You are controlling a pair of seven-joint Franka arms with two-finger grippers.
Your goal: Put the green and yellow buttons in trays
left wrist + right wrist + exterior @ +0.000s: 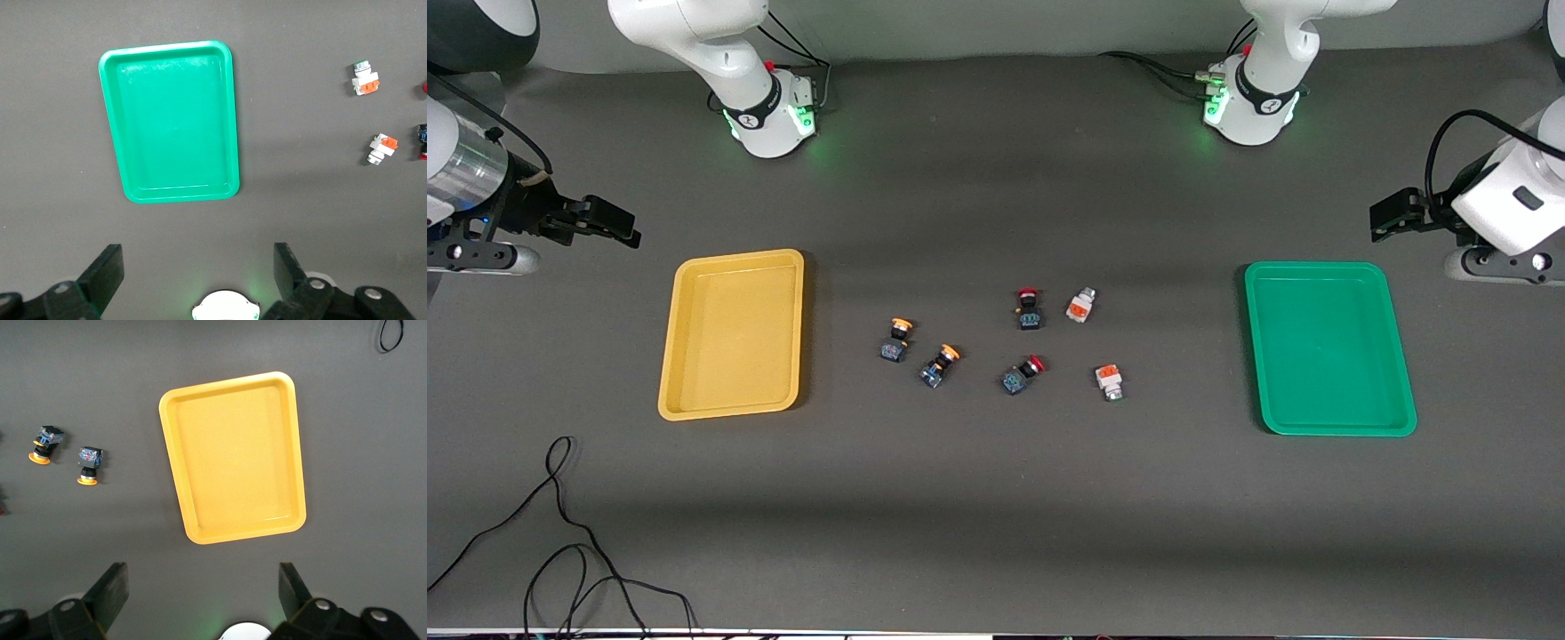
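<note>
The yellow tray point(732, 333) lies toward the right arm's end and the green tray point(1329, 347) toward the left arm's end; both are empty. Between them lie two yellow-capped buttons point(895, 340) point(940, 365) and two white-grey buttons with orange sections point(1080, 305) point(1109, 381). My left gripper point(1392, 216) is open and empty, up over the table beside the green tray point(170, 120); its view shows the white-grey buttons point(365, 79) point(382, 148). My right gripper point(609, 222) is open and empty, up beside the yellow tray point(233, 457); its view shows the yellow-capped buttons point(45, 443) point(88, 465).
Two red-capped black-blue switches point(1029, 308) point(1022, 375) lie among the buttons. A black cable point(560, 533) loops on the table near the front camera at the right arm's end. The arm bases point(769, 116) point(1249, 111) stand at the table's back edge.
</note>
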